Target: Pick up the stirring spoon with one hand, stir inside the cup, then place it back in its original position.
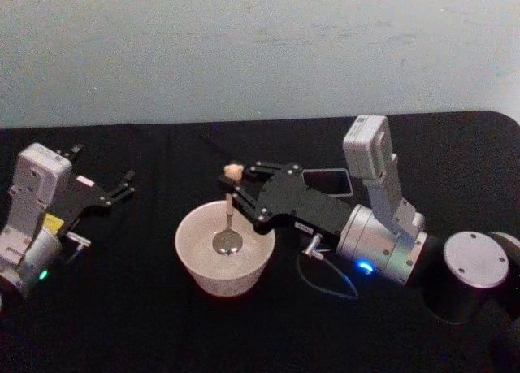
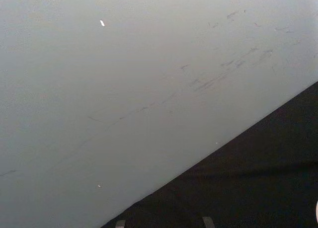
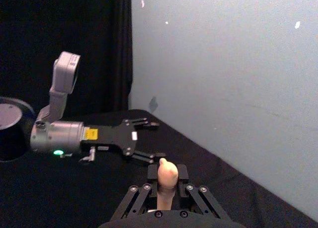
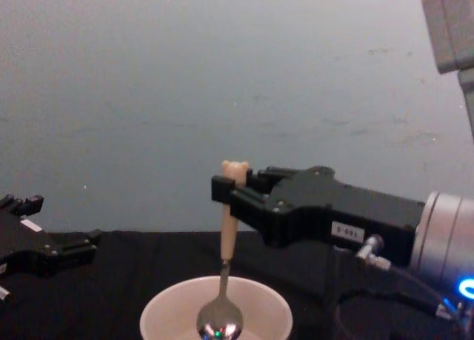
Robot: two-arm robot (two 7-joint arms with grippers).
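The right gripper point(image 1: 234, 191) reaches in from 3 o'clock of the cup point(image 1: 192, 227). Its fingers are closed on the cream handle of the stirring spoon point(image 4: 228, 232), just below the bear head. The spoon stands close to upright, with its metal bowl down inside the cup near the middle of the floor.

The step in hand is, by my reading, the stir. To do it well, the wrist should carry the spoon in small circles well inside the rim, with the stem vertical. That way the bowl sweeps the floor without knocking the wall (the cup stands free on the black table point(image 1: 122, 308) and looks light enough to slide or tip). The grip is high on a slim handle, so the bowl may swing, and slow circles suit it.

The cup holds the spoon's bowl and nothing else I can make out; no liquid is evident. At 1 o'clock of the cup, behind the right gripper, lies a dark square holder point(image 1: 325, 180), and I cannot tell what is in it.

The left gripper point(image 1: 103, 166) rests at 9 o'clock of the cup, well apart, with its fingers spread and empty.
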